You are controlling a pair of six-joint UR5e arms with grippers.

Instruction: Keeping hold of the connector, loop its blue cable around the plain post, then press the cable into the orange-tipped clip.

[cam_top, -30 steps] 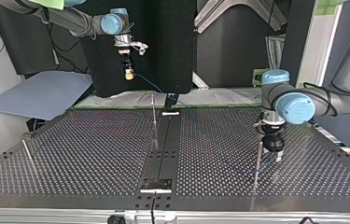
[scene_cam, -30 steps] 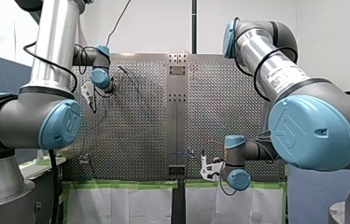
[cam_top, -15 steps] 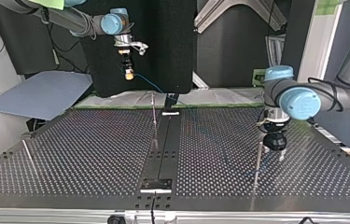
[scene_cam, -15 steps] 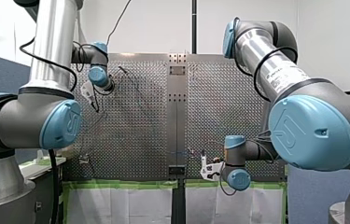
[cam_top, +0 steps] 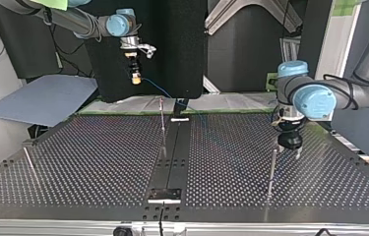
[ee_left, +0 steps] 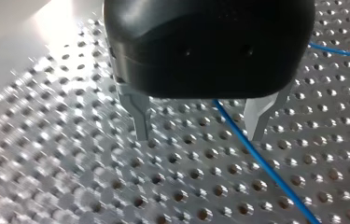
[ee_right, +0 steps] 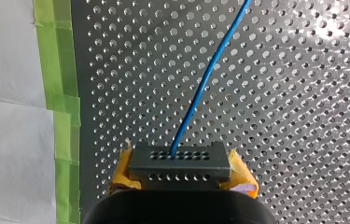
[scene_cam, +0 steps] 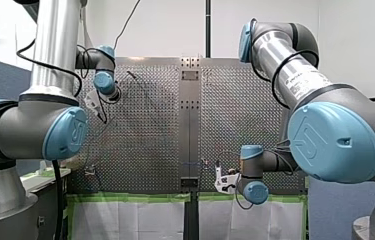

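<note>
1. Blue cable (ee_right: 205, 79) runs from the grey connector (ee_right: 179, 161), which my right hand (ee_right: 180, 176) clamps between yellow pads (ee_right: 122, 170)
2. My left hand (ee_left: 200, 126) is spread wide above the worktop (ee_left: 70, 186), the cable under it

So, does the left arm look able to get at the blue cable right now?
Probably yes: the left hand is open over the table, and the blue cable runs between its fingers with nothing in the way.

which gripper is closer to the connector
Right. My right gripper is shut on the connector; my left gripper hangs open across the table, over the blue cable.
</note>
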